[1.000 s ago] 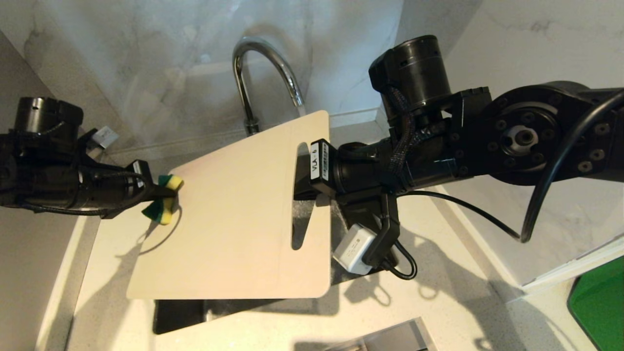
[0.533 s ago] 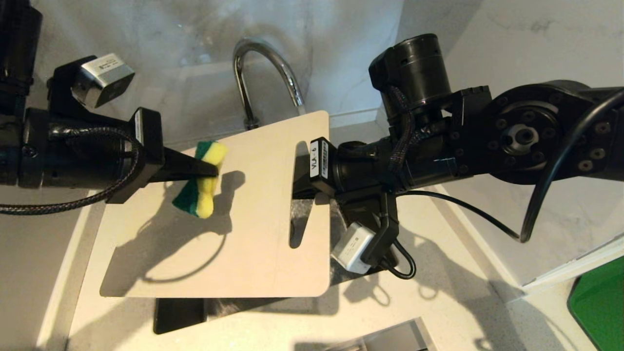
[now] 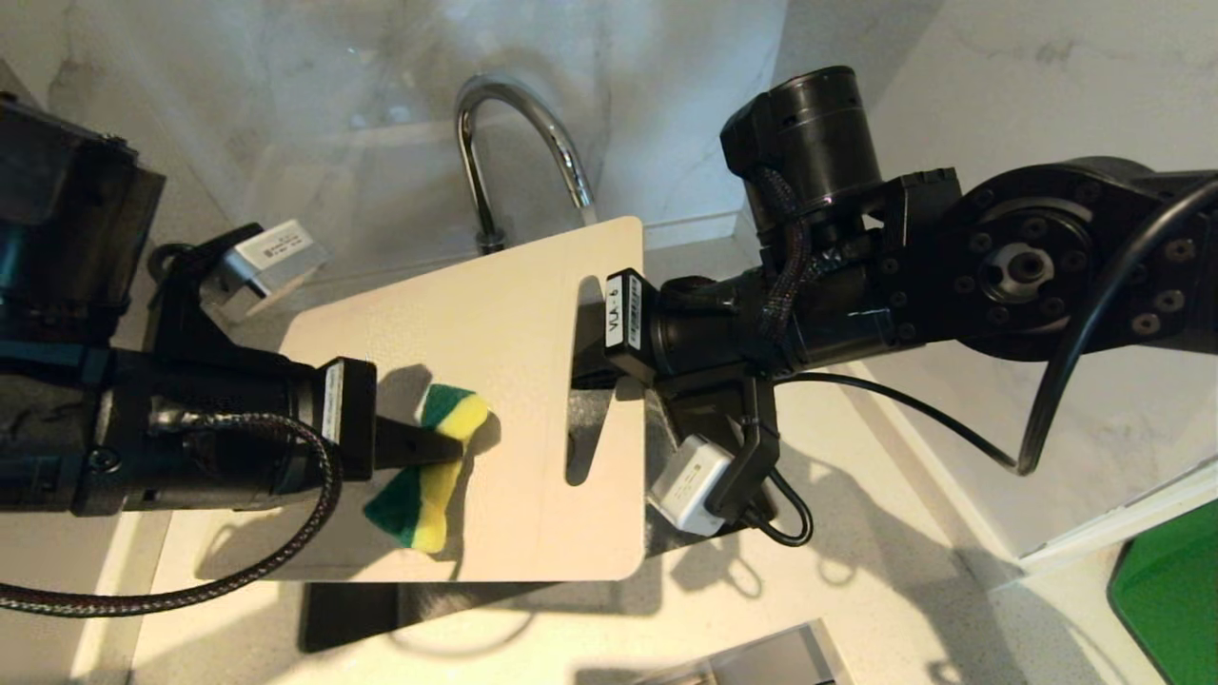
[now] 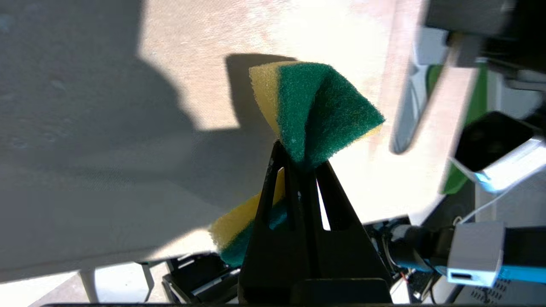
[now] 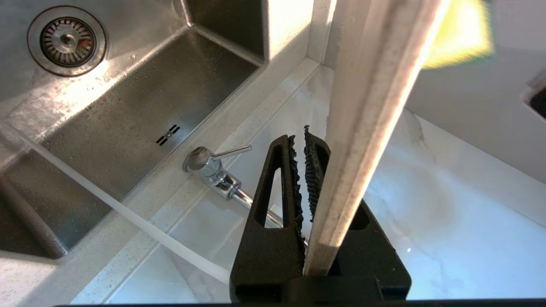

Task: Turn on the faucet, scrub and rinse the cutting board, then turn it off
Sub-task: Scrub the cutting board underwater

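1. From the head view, the right gripper point(image 3: 595, 357) pinched the board point(image 3: 495, 381) at its slotted end and held it tilted over the sink point(image 3: 347, 609). The left gripper point(image 3: 447, 449) was clamped on a green-and-yellow sponge point(image 3: 428, 471) that lay against the board's face. The board hid the faucet's point(image 3: 519, 143) base, and a green item point(image 3: 1170, 595) sat at the far right.

2. The left wrist view showed the fingers point(image 4: 298, 200) squeezing the sponge's point(image 4: 315, 111) middle, so its ends flared against the board point(image 4: 213, 85).

3. The right wrist view showed the board's edge point(image 5: 367, 128) between the fingers point(image 5: 277, 204). Beyond them were the lever point(image 5: 230, 151), the drain point(image 5: 66, 38) and a thin stream of water point(image 5: 111, 204).
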